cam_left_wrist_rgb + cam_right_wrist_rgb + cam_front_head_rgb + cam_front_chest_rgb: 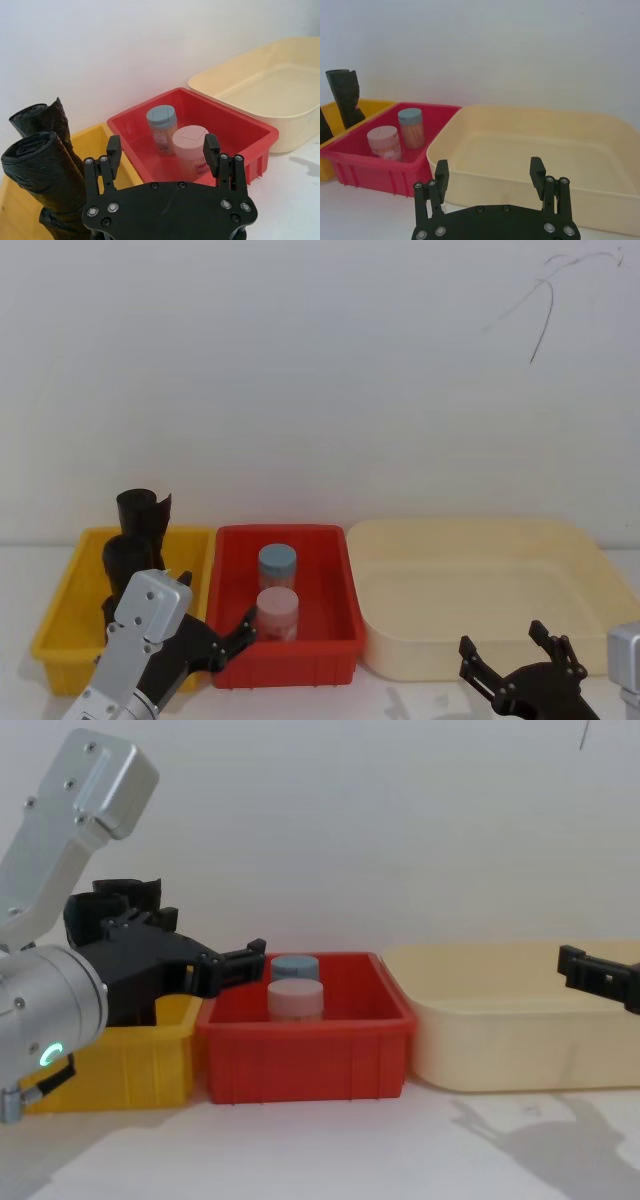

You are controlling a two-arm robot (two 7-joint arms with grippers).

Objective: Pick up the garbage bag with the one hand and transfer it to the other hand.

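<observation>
While the left gripper [162, 145] hovers over the border of the yellow bin [58, 628] and red bin [300, 658], jaws spread and holding nothing, the garbage bag [44, 172] stands in the yellow bin, just beside a taller black roll [143, 510]. The right gripper [489, 167], jaws likewise parted, sits low before the cream tray [425, 655]. 2 jars [277, 565] stand in the red bin.

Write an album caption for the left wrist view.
Left gripper, fingers open, poised near the garbage bag in the yellow bin, red bin alongside.
</observation>
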